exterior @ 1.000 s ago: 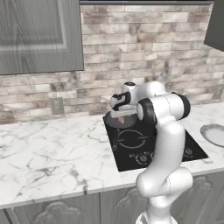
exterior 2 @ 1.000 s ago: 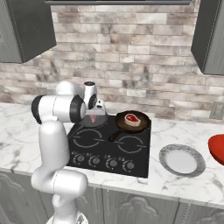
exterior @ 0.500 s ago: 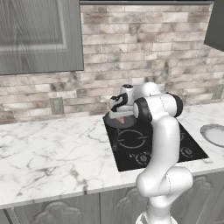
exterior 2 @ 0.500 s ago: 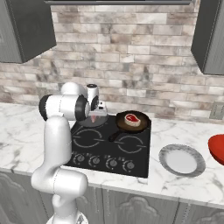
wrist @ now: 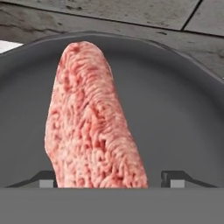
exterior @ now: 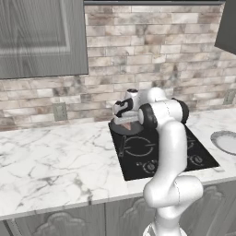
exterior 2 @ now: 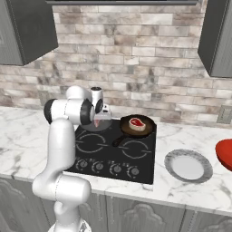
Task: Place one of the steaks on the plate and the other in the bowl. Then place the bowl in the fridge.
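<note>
The plain pink steak (wrist: 87,109) lies in a grey frying pan (wrist: 175,109) on the back left burner. My gripper (wrist: 110,181) is low over that pan, open, one fingertip on each side of the steak's near end, and a small gap shows on the right. From the right base view the gripper (exterior 2: 96,120) hangs at the pan. The fat-rimmed steak (exterior 2: 136,122) rests in a dark pan (exterior 2: 136,127) on the back right burner. On the counter to the right sit the grey plate (exterior 2: 188,166) and the red bowl (exterior 2: 225,154). The fridge is out of view.
A black cooktop (exterior 2: 113,152) with a row of knobs along its front is set in the marble counter (exterior: 55,161). The brick wall stands close behind the pans, and grey cupboards (exterior: 41,37) hang above at both sides.
The hand has dropped lower into the back left pan, over the pink steak. Its fingers have started to narrow.
</note>
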Robot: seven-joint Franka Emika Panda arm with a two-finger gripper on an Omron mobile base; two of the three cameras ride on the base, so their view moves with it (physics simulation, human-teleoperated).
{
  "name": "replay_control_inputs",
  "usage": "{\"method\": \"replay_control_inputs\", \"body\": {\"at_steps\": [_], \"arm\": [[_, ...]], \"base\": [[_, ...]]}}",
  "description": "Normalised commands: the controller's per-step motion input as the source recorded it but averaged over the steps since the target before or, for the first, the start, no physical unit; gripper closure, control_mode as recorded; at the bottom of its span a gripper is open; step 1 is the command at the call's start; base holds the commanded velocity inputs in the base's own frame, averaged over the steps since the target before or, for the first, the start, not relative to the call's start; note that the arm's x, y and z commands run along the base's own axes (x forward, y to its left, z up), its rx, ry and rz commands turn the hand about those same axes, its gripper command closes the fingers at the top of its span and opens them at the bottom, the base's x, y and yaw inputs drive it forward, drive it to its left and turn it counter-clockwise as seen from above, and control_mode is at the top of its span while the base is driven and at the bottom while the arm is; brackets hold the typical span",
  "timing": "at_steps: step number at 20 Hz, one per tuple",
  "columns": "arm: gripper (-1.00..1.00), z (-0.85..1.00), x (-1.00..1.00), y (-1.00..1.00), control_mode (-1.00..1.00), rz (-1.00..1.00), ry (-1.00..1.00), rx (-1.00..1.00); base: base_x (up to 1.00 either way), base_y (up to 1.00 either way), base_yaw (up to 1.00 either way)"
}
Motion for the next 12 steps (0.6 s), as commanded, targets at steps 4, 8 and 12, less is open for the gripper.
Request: {"method": "replay_control_inputs", "body": {"at_steps": [4,8,12], "arm": [[1.0,-0.3,0.0,0.0,-1.0,0.0,0.01,0.0],[1.0,-0.13,-0.11,0.0,-1.0,0.0,-0.05,0.01],[1.0,0.19,-0.22,0.0,-1.0,-0.03,-0.27,0.03]], "base": [[0.0,0.0,0.0],[0.0,0.0,0.0],[0.0,0.0,0.0]]}}
